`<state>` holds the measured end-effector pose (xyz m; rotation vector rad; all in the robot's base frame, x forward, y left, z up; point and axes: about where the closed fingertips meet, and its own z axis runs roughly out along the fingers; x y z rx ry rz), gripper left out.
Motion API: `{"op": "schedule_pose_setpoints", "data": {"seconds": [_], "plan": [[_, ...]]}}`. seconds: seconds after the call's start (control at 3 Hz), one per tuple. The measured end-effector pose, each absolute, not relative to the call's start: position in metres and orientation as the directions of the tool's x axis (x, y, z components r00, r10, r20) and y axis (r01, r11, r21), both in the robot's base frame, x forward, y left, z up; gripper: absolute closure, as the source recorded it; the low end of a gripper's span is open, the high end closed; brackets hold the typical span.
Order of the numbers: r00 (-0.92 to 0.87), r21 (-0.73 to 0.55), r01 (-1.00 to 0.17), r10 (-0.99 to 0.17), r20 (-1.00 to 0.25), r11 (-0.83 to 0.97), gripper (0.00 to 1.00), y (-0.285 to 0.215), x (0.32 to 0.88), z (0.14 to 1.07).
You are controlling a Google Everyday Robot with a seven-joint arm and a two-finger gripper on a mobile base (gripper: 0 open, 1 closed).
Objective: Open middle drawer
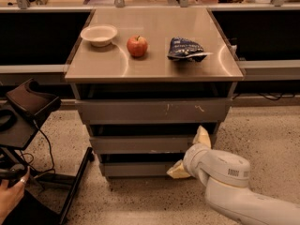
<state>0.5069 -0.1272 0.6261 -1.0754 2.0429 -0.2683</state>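
Nearest me, lower right of the frame: the white arm point(225, 172) reaches in from the corner, and the gripper point(186, 152) is parked at the right end of the drawer stack. Its two pale fingers are spread well apart and clamped on nothing. One finger point(202, 136) points up beside the dark gap over the middle drawer point(140, 144), the other sits lower, in front of the bottom drawer point(136, 168).

The middle drawer is centre frame, slightly low, between the scratched top drawer point(154, 110) and the bottom one. By my reading it isn't pulled out yet.

Now the tricky bit: that front is flat, with no handle. So I'd want the upper finger hooked into the gap above the front's top edge, with the lower one backing it from below, before I close. I can't tell from here whether either finger is actually touching metal. Then I'd pull straight back along the runners, slow and level. I'm placed at the right end (not ideal), so an angled tug could make the drawer bind.

Further back, on the cabinet's top point(150, 22), a bowl point(99, 34), an apple point(137, 46) and a bag point(186, 49) sit in a row, well apart. A jerk might set that apple rolling, I reckon.
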Motion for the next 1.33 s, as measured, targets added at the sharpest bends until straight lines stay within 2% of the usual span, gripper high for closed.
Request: {"op": "schedule_pose_setpoints", "data": {"seconds": [0.33,0.67,1.33], "plan": [[-0.342,-0.474,-0.624,-0.763,-0.549,0.621,0.00,-0.136,0.526,0.553],[-0.338,-0.473,-0.626,-0.762,-0.552,0.620,0.00,-0.136,0.528,0.552],[-0.241,-0.452,-0.646,-0.727,-0.643,0.614,0.00,-0.129,0.560,0.560]]}}
